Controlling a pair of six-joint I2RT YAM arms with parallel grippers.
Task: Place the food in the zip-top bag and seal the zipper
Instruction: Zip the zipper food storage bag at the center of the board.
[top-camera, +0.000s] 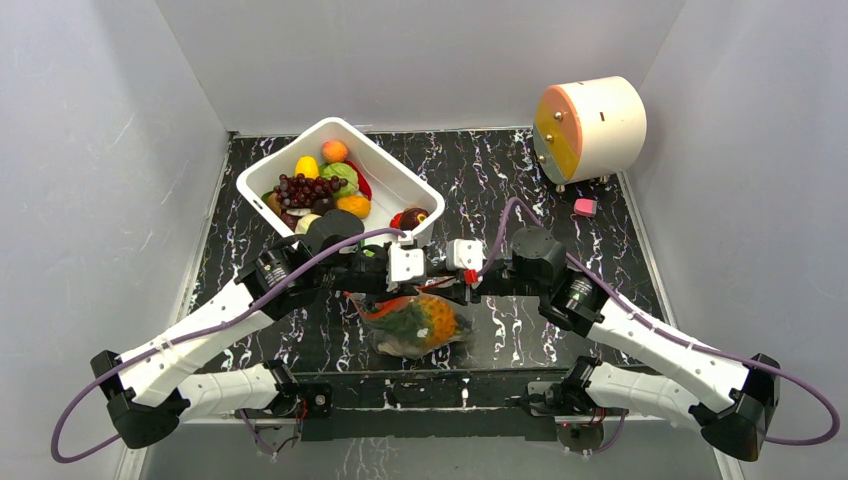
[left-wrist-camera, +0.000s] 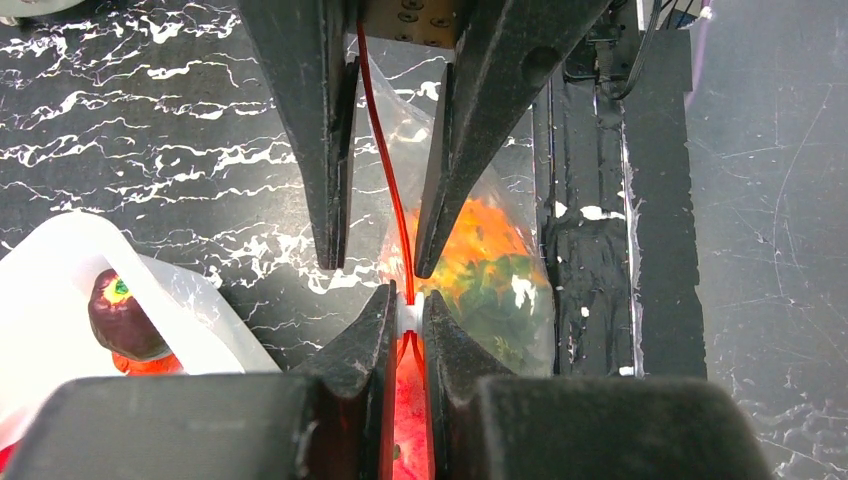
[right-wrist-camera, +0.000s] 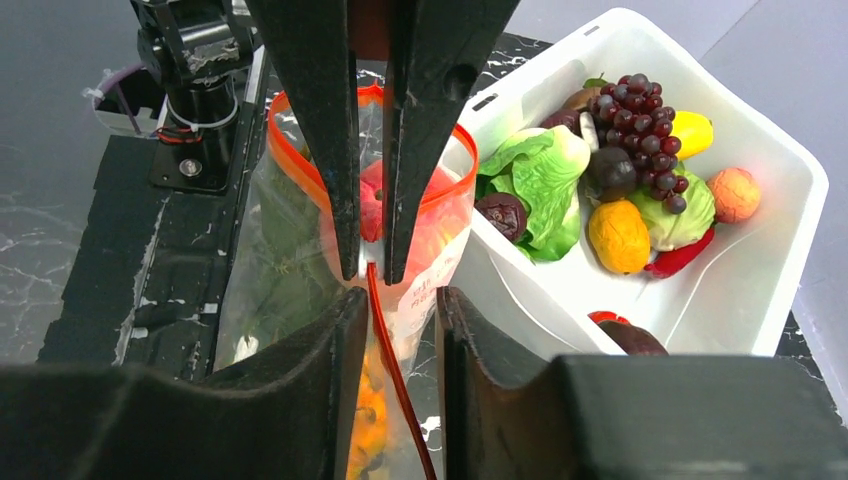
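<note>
Stage of task: partly done. The zip-top bag (top-camera: 410, 328) sits just on the near side of the white tub (right-wrist-camera: 520, 300), towards the arm bases, and already holds food (top-camera: 428, 320): an orange-and-green mass and something pinkish near the mouth. How many pieces that makes cannot be told through the crinkled plastic. Sealing is in hand. The left gripper (left-wrist-camera: 410, 312) is pressed tight on the zipper (left-wrist-camera: 385, 160), just off the tub's near corner. The right gripper (right-wrist-camera: 398, 300) straddles the same strip beside it, its jaws apart with a gap showing on either side. Between the two grippers the red strip runs as a single line. Beyond the left gripper's fingers the red rim gapes in an open loop, so in my judgement the seal is not finished. Outstanding: the tub is well stocked, with roughly ten pieces. These include one bunch of grapes (right-wrist-camera: 640, 110), two green leafy pieces, one yellow fruit, one peach-coloured ball, one orange-yellow fruit, one red pepper and several dark items. If all of it is meant for the bag, most of the loading remains. Count otherwise: one bag, one zipper, one tub, two grippers. Well to the right of the tub are one cream drum (top-camera: 590, 125) and one small pink block (top-camera: 585, 207).
</note>
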